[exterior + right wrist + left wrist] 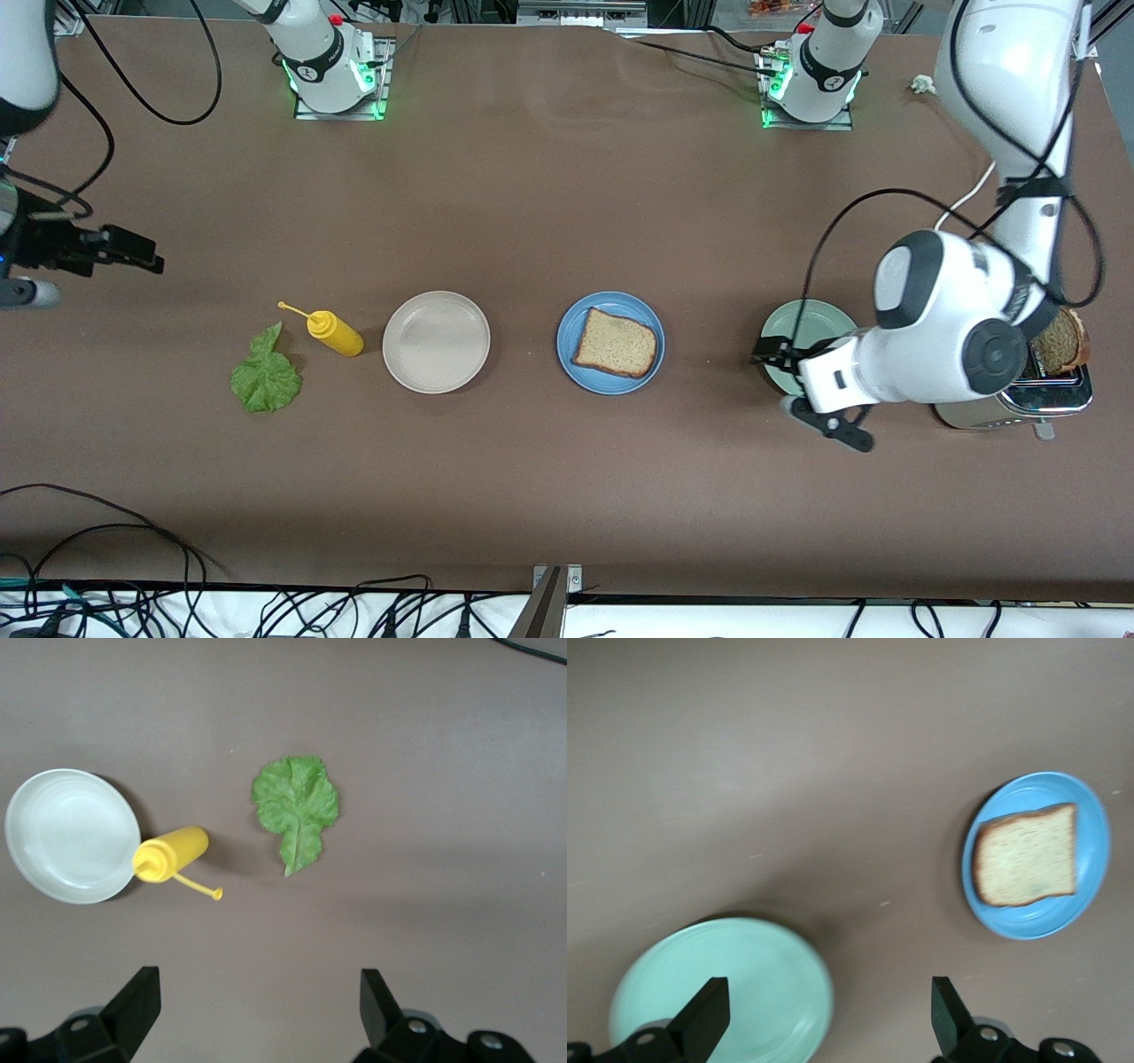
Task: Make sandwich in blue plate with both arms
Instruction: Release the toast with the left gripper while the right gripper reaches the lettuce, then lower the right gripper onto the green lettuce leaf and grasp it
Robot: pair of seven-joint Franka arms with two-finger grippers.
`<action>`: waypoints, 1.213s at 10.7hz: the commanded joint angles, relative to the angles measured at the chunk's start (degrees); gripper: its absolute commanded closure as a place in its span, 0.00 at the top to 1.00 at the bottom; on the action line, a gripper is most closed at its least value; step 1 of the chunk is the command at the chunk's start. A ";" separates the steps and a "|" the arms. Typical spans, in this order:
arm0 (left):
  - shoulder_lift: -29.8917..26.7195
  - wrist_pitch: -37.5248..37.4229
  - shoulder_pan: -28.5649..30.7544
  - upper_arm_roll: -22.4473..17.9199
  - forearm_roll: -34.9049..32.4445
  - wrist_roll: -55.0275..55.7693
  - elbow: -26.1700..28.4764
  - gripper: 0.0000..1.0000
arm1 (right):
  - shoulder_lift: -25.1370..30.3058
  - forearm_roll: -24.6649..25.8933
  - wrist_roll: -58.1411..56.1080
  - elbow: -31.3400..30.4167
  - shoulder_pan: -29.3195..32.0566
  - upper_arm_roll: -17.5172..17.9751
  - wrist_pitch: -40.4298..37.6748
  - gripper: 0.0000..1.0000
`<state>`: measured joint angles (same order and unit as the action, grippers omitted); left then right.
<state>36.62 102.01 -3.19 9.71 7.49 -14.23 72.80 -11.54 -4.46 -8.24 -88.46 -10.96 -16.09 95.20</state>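
The blue plate [611,307] sits mid-table with one brown bread slice [616,344] lying on it. A second bread slice [1059,342] stands in a silver toaster [1010,404] at the left arm's end of the table. The green lettuce leaf [265,377] lies on the table toward the right arm's end. My left gripper [804,392] is open and empty over the edge of the mint-green plate [808,322]. In the left wrist view the gripper [828,1014] frames that plate [722,988], with the blue plate [1029,927] and bread [1028,856] farther off. My right gripper [142,252] is open and empty, up over bare table at the right arm's end. In the right wrist view the gripper [257,1001] looks down on the lettuce [297,806].
A yellow mustard bottle [335,332] stands beside the lettuce. A beige plate [436,342] sits between the bottle and the blue plate. Both also show in the right wrist view, the bottle [173,853] near the beige plate [69,835]. Cables lie along the table's near edge.
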 commanded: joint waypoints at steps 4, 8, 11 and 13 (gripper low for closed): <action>-13.84 -9.26 3.26 -0.05 -11.35 0.08 1.82 1.00 | -12.78 -0.90 -9.60 1.27 0.33 -0.44 13.06 1.00; -23.49 -16.15 5.83 -1.01 -10.48 -0.01 7.67 1.00 | -22.01 -8.01 -16.43 1.19 0.85 -0.43 23.43 1.00; -31.59 -13.87 7.31 -2.15 -4.88 0.17 17.79 1.00 | -25.54 -8.20 -18.30 0.75 0.85 -0.44 26.01 1.00; -37.04 -10.35 7.14 -3.73 -4.15 0.08 24.74 1.00 | -27.03 -9.25 -18.91 -0.65 2.43 -0.35 26.36 1.00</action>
<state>8.16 87.21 3.28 7.56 1.10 -13.95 86.84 -37.39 -11.26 -24.87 -88.57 -10.23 -16.37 121.23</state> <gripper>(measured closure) 0.000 0.000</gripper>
